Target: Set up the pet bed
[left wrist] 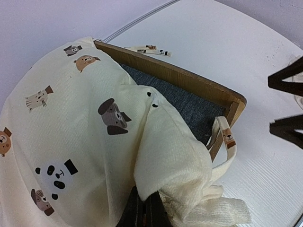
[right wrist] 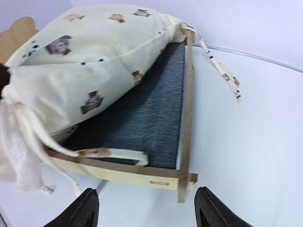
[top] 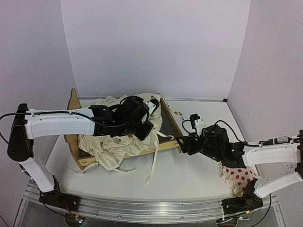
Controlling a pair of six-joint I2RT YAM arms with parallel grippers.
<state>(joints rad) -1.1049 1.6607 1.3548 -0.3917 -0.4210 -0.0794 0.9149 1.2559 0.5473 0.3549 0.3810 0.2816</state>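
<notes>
Top external, white table [top: 189,175], pale walls [top: 156,47]

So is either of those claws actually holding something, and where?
The left gripper pinches the cushion by its ruffled edge; the right gripper is open, empty.

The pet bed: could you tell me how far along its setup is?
Done: the cushion lies bunched on the pet bed. In hand: the left gripper is shut on its edge; the right gripper is open nearby. Left: spreading it over the bare grey base, adding the dotted pillow.
</notes>
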